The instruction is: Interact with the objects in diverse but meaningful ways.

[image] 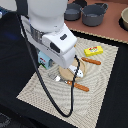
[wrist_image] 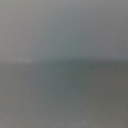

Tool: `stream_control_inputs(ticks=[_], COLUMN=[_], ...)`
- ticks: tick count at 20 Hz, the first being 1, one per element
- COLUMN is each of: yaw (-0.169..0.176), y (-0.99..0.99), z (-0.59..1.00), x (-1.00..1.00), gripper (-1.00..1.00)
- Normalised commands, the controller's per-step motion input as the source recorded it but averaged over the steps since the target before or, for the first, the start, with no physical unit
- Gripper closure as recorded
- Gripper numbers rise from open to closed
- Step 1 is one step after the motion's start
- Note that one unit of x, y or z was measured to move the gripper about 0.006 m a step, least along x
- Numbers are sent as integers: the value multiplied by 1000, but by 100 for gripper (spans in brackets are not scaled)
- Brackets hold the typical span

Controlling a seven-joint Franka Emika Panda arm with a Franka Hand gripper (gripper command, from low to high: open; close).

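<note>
The big white arm (image: 52,37) hides its claw left of the round plate (image: 67,74) mid-frame, so I cannot tell its grip, and the white piece (image: 79,73) peeks out just right.

The exterior view is evenly and fairly brightly lit but low in resolution, with soft edges throughout. The white glossy robot arm (image: 50,30) looks nearly overexposed, and a soft shadow lies just beside it on the woven beige placemat (image: 100,75). The wrist view is a featureless grey-green blur, wholly out of focus, slightly darker in one half.
</note>
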Motion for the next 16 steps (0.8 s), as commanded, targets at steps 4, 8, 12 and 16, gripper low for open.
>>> stream_control_inputs(ticks=[4, 8, 12, 16], yaw=[0, -11, -77, -126], y=[441, 396, 261, 184], z=[-338, -214, -55, -15], x=[-814, -737, -534, -398], gripper=[100, 100, 100, 100])
